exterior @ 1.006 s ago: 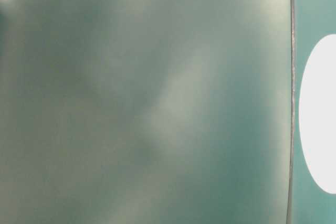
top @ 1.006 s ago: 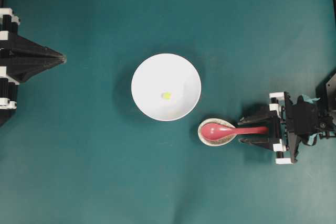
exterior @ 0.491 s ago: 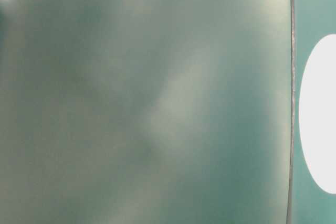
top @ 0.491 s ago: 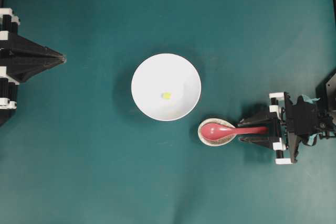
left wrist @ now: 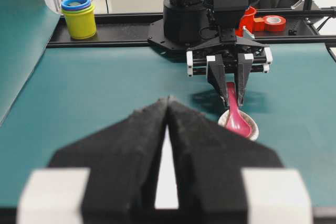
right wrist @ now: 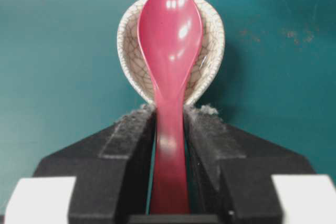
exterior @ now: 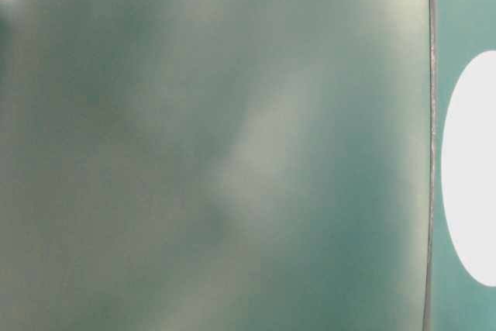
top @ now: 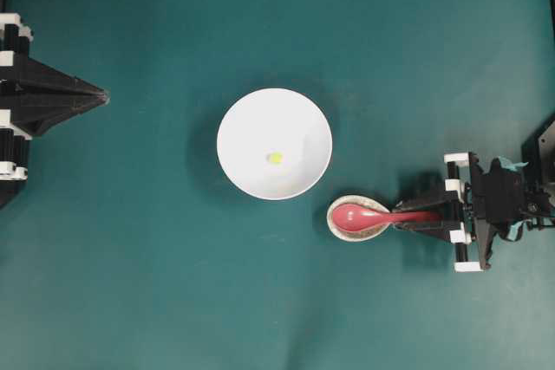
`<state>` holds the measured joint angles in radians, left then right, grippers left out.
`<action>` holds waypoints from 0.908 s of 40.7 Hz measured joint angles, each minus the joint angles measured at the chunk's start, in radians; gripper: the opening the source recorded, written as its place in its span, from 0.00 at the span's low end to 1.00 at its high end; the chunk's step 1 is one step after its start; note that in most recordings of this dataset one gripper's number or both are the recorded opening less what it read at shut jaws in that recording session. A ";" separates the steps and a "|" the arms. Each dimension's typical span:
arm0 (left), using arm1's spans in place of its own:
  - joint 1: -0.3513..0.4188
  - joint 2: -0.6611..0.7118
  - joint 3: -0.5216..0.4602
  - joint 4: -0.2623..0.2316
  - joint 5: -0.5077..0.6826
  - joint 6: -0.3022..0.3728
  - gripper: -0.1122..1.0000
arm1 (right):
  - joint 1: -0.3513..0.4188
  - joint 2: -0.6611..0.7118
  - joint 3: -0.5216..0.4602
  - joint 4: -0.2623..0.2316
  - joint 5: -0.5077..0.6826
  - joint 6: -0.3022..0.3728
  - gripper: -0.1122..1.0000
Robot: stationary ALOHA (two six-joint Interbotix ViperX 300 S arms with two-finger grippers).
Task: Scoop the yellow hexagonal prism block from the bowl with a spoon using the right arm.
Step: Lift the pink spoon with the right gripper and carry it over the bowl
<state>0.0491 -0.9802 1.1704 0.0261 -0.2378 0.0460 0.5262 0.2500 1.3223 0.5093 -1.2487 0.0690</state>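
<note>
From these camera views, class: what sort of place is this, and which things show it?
Probably a robotics lab bench: two black arms, left gripper and right gripper, work a teal mat, with stacked cups and tape rolls behind.

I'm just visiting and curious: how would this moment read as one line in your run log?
right gripper shut on spoon handle | scoop on spoon rest | yellow block in bowl | left gripper shut, idle

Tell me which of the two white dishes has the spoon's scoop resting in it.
The small crackle-glazed spoon rest, not the large round bowl. The pink-red spoon lies in it, handle between the right gripper fingers; the bowl holds only the yellow block.
</note>
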 measured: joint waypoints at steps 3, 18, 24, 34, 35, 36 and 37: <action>0.000 0.000 0.000 0.000 0.000 0.002 0.17 | 0.000 0.000 -0.003 0.000 0.000 -0.002 0.33; 0.000 0.000 0.000 0.000 0.000 0.000 0.17 | 0.000 -0.091 0.003 0.002 0.029 -0.005 0.32; 0.000 0.000 0.000 0.000 0.000 0.002 0.17 | -0.002 -0.201 0.005 0.002 0.124 -0.026 0.32; 0.000 -0.002 0.000 0.000 -0.008 0.000 0.17 | -0.052 -0.413 -0.012 0.002 0.337 -0.103 0.32; 0.000 -0.002 0.000 0.000 -0.009 0.000 0.17 | -0.061 -0.433 -0.015 0.002 0.360 -0.112 0.32; 0.000 -0.002 0.000 0.000 -0.009 0.000 0.17 | -0.072 -0.456 -0.020 0.002 0.385 -0.123 0.32; 0.000 -0.002 0.000 0.000 -0.009 0.002 0.17 | -0.083 -0.477 -0.025 0.002 0.411 -0.132 0.32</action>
<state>0.0491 -0.9817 1.1704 0.0261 -0.2470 0.0476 0.4433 -0.2270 1.2977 0.5108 -0.8376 -0.0629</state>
